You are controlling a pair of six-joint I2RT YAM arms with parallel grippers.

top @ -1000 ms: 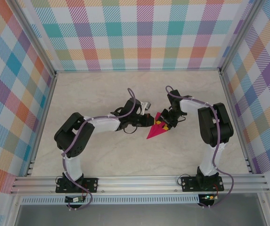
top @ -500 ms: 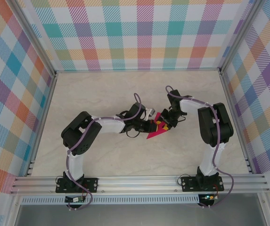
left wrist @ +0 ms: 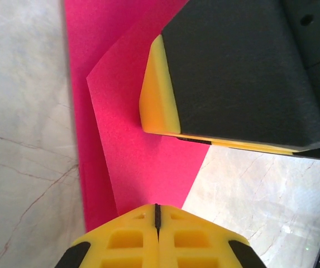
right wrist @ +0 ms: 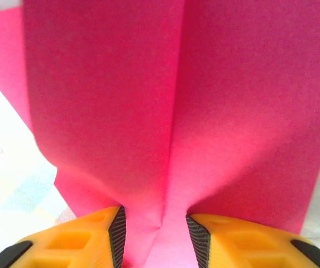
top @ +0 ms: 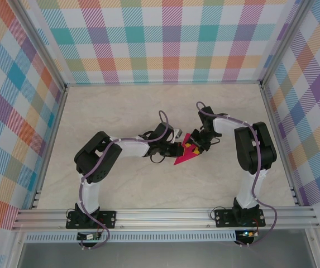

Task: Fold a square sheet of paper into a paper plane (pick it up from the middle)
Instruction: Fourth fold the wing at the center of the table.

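Both arms meet over a folded pink paper (top: 181, 159) near the middle of the table (top: 120, 111).

The pale marbled table is walled by checked panels. The left arm (top: 126, 148) reaches in from the left and the right arm (top: 252, 148) bends in from the right. The paper lies between them as a narrow pointed shape, its tip towards the near left and its wide end under the two tools. The right gripper (right wrist: 156, 223) is partly open over the paper's raised centre fold, its yellow fingers partly apart with pink paper visible in the gap. The left gripper (left wrist: 157, 216) has its fingers pressed together at the edge of a lifted flap; I cannot tell whether that flap is nipped between them.
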